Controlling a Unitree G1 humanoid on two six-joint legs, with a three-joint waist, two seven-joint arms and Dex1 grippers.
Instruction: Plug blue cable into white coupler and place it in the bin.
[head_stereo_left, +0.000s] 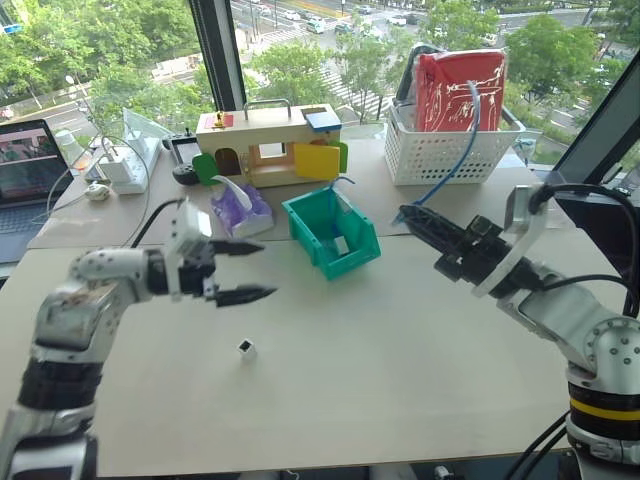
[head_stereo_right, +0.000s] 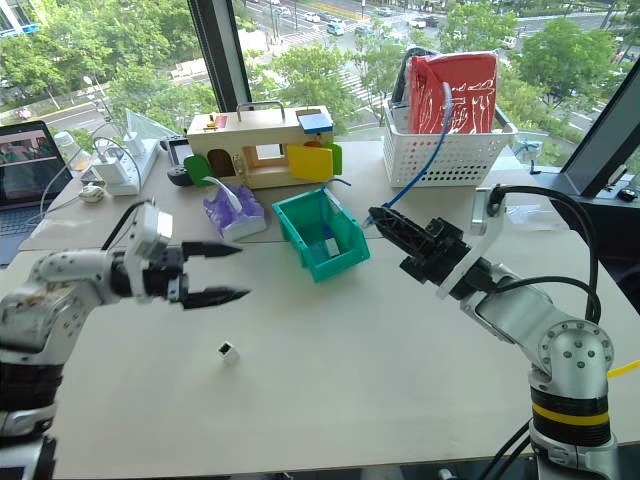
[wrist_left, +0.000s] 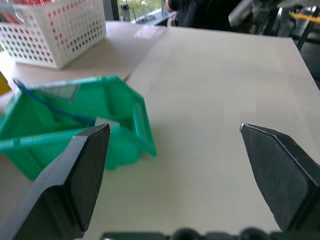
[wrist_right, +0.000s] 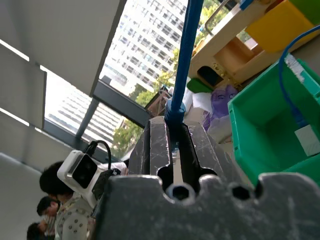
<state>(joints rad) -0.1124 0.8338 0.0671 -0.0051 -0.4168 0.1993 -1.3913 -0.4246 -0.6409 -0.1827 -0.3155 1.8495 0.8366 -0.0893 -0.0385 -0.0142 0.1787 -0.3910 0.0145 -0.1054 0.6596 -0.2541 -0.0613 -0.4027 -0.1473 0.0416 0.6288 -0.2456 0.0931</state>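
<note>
My right gripper (head_stereo_left: 405, 214) is shut on the blue cable (head_stereo_left: 455, 165), which runs from its fingertips up and back into the white basket. In the right wrist view the cable (wrist_right: 185, 55) is clamped between the fingers (wrist_right: 157, 145). The white coupler (head_stereo_left: 246, 348), a tiny cube with a dark socket, lies loose on the table near the front. My left gripper (head_stereo_left: 268, 268) hovers open and empty above and behind it, pointing right. The teal bin (head_stereo_left: 345, 265) sits mid-table between the two grippers. Inside it lie another blue cable (wrist_right: 287, 95) and a small white block (wrist_right: 307, 140).
A white lattice basket (head_stereo_left: 450, 150) with a red bag stands at the back right. A wooden toy house (head_stereo_left: 265, 140) and a purple pack (head_stereo_left: 240, 210) sit behind the bin. A laptop (head_stereo_left: 25, 170) and chargers (head_stereo_left: 125, 165) are at the far left. People (wrist_right: 50, 200) are nearby.
</note>
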